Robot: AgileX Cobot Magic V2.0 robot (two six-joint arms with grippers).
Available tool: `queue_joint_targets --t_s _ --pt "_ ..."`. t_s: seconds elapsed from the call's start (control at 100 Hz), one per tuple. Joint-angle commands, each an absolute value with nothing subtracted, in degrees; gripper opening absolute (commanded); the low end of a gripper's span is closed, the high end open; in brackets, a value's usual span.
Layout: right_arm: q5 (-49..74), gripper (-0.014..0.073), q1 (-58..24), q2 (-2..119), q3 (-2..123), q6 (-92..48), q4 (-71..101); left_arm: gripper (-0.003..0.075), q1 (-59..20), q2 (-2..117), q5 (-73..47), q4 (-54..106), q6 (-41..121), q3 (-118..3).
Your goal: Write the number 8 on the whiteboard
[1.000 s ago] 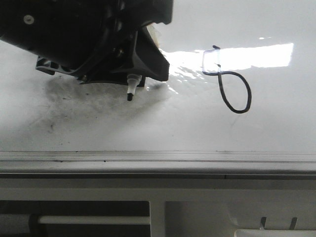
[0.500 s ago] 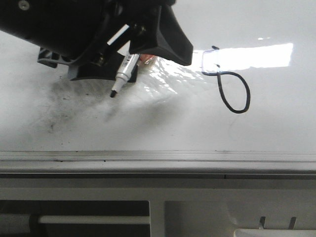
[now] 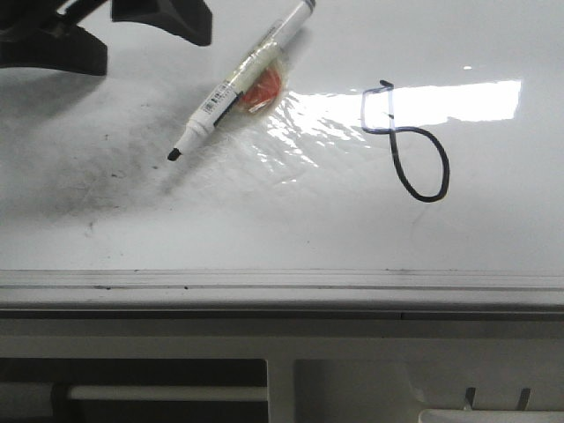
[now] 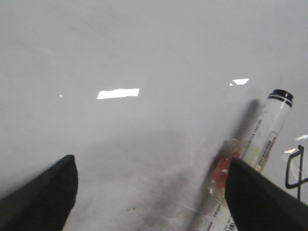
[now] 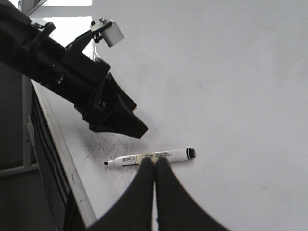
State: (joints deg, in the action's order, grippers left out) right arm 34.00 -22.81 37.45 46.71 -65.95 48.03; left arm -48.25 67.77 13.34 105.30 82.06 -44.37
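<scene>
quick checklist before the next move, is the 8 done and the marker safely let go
1. 8 drawn with both loops: ok, small boxy upper loop joined to a larger lower loop.
2. Marker released: ok, it lies flat on the whiteboard, no fingers on it.
3. Left gripper open and clear: ok in the left wrist view, both fingers spread with nothing between them; one finger overlaps the marker in that view, contact cannot tell.
4. Marker capped: not ok, the black tip is bare.
5. Marker away from the 8: ok, it lies left of it, apart.
6. Right gripper clear: ok, fingers together, holding nothing.
</scene>
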Motion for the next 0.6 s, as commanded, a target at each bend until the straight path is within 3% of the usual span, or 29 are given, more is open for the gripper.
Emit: queue_joint_targets --t_s 0.0,0.3,0.59 --pt "32.87 -0.0063 -22.35 37.34 48.52 -65.98 49.92 0.0486 -48.14 63.56 13.12 105.47 83.03 -44.85" --pt "28.04 -0.0062 -22.35 28.07 39.76 -65.5 48.9 -0.0023 -48.14 47.85 8.98 105.48 83.03 -33.47" --pt "19.75 -0.0062 -22.35 8.31 21.78 -65.5 47.24 -0.002 -48.14 32.23 2.43 105.36 83.03 -20.82"
